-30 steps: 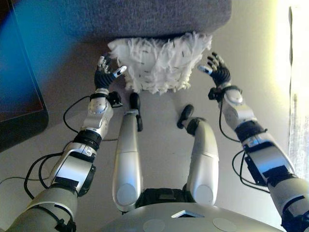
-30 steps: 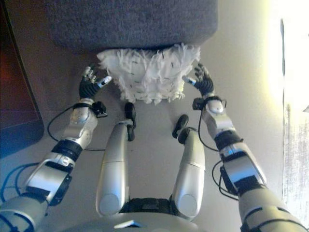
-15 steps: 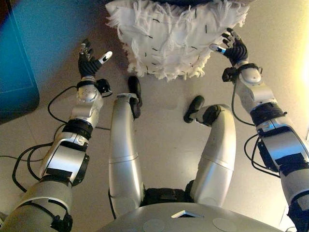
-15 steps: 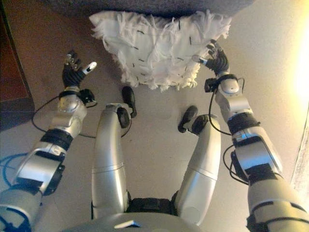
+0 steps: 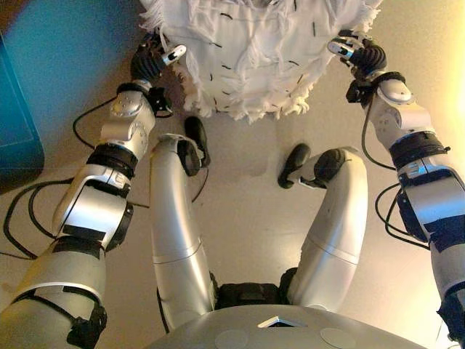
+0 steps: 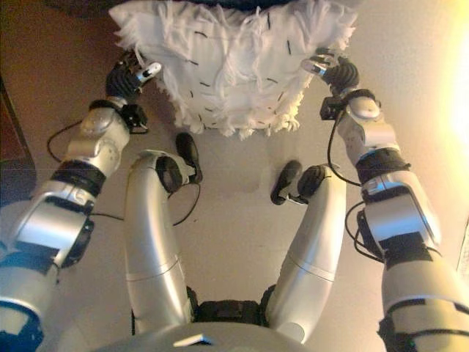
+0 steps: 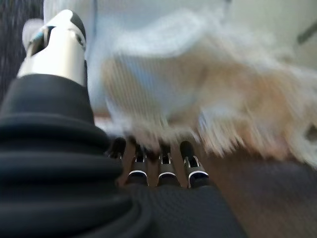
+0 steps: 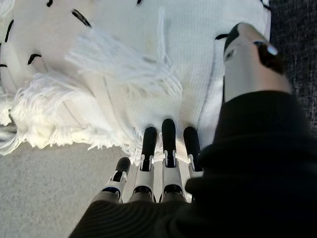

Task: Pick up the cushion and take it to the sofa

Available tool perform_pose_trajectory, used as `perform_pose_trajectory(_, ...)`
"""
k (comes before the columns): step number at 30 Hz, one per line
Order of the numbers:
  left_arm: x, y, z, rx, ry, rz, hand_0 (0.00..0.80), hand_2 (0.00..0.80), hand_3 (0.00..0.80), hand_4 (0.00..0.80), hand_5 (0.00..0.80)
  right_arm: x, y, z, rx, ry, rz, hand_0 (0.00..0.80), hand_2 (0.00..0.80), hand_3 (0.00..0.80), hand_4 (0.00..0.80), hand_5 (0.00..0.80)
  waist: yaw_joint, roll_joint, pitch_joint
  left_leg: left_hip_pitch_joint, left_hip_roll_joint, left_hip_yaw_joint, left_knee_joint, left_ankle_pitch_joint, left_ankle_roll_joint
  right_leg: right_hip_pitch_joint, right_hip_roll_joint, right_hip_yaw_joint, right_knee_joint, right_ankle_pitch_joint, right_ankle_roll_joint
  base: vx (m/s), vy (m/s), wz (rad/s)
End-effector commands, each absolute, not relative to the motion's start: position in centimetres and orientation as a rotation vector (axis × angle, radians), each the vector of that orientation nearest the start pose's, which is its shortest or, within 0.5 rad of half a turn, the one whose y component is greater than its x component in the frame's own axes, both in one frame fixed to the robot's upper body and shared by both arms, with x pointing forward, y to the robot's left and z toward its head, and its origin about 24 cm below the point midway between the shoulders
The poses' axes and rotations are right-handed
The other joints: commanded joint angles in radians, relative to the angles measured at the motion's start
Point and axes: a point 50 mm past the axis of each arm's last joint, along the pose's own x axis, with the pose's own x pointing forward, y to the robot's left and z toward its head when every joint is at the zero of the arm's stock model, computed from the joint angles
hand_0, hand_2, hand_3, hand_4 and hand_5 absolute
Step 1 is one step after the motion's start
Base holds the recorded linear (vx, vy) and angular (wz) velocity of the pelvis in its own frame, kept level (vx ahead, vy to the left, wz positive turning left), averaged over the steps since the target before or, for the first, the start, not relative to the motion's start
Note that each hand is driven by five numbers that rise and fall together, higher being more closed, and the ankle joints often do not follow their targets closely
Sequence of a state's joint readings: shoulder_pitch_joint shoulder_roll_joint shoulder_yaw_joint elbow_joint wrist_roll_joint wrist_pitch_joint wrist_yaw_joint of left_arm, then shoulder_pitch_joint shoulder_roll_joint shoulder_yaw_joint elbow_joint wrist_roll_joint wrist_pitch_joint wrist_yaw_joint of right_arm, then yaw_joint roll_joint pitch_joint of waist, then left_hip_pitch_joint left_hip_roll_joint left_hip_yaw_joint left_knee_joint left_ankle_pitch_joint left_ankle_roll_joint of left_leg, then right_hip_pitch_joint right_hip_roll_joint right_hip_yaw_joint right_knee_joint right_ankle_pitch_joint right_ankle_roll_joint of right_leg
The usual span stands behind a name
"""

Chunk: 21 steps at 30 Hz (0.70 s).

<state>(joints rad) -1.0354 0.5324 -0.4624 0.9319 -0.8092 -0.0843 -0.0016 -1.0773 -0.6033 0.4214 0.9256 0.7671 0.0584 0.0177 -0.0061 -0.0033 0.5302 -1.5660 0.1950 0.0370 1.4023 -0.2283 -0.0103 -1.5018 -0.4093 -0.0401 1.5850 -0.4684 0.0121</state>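
Observation:
A white fringed cushion (image 5: 254, 51) with short black marks lies on the floor against the dark grey sofa (image 8: 297, 49). My left hand (image 5: 149, 64) is at the cushion's left edge. In the left wrist view its straight fingers (image 7: 163, 166) reach under the fringe and its thumb (image 7: 57, 49) stands apart above. My right hand (image 5: 363, 57) is at the cushion's right edge. In the right wrist view its straight fingers (image 8: 168, 144) touch the cushion (image 8: 124, 74) and its thumb (image 8: 247, 59) lies over the top. Neither hand is curled round the cushion.
A dark blue-black flat object (image 5: 14, 109) stands on the floor at the far left. The beige floor (image 5: 247, 218) stretches in front of the cushion. Bright light falls along the right side.
The view has moved closer to the cushion. My left hand has come down to the cushion's left edge. My right hand stays at the right edge.

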Motion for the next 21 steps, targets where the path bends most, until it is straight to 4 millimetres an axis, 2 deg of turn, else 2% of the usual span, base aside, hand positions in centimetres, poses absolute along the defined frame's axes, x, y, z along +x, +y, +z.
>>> perform_pose_trajectory(1,41.5,20.9,19.7,0.028,-0.079,-0.017,0.0,0.0,0.0,0.0,0.0,41.4,-21.9,20.3,-0.042,0.005,0.01,0.0,0.0,0.0,0.0,0.0,-0.018,0.051,-0.01,0.056,0.061,-0.049,0.103,-0.181,-0.035,-0.006,0.002,0.131,-0.136,0.148,0.018,0.052,0.033,-0.05)
perform_pose_trajectory(9,41.7,21.2,20.4,0.057,-0.074,0.022,0.0,0.0,0.0,0.0,0.0,41.1,-21.9,19.9,-0.002,-0.011,-0.036,0.0,0.0,0.0,0.0,0.0,-0.035,0.042,-0.01,0.024,0.077,-0.054,0.158,-0.209,-0.026,-0.042,0.0,0.149,-0.102,0.137,0.006,0.027,0.038,-0.01)
perform_pose_trajectory(12,41.5,22.0,19.9,0.044,-0.065,0.033,0.0,0.0,0.0,0.0,0.0,40.6,-23.3,18.8,0.004,0.023,-0.074,0.0,0.0,0.0,0.0,0.0,-0.043,0.036,-0.01,0.016,0.085,-0.056,0.174,-0.216,-0.026,-0.052,-0.002,0.154,-0.094,0.139,0.005,0.015,0.055,-0.05)
perform_pose_trajectory(17,41.3,22.8,19.1,-0.001,-0.061,0.023,0.0,0.0,0.0,0.0,0.0,39.5,-27.2,16.6,-0.003,0.103,-0.159,0.0,0.0,0.0,0.0,0.0,-0.047,0.033,-0.01,0.009,0.099,-0.063,0.204,-0.231,-0.025,-0.062,-0.009,0.167,-0.072,0.137,0.004,0.017,0.05,-0.04)
perform_pose_trajectory(21,41.3,22.2,19.3,-0.001,-0.072,-0.01,0.0,0.0,0.0,0.0,0.0,39.3,-28.2,16.3,-0.04,0.134,-0.16,0.0,0.0,0.0,0.0,0.0,-0.041,0.035,-0.01,-0.002,0.1,-0.07,0.224,-0.239,-0.025,-0.066,-0.016,0.169,-0.061,0.133,0.002,0.0,0.0,0.0)
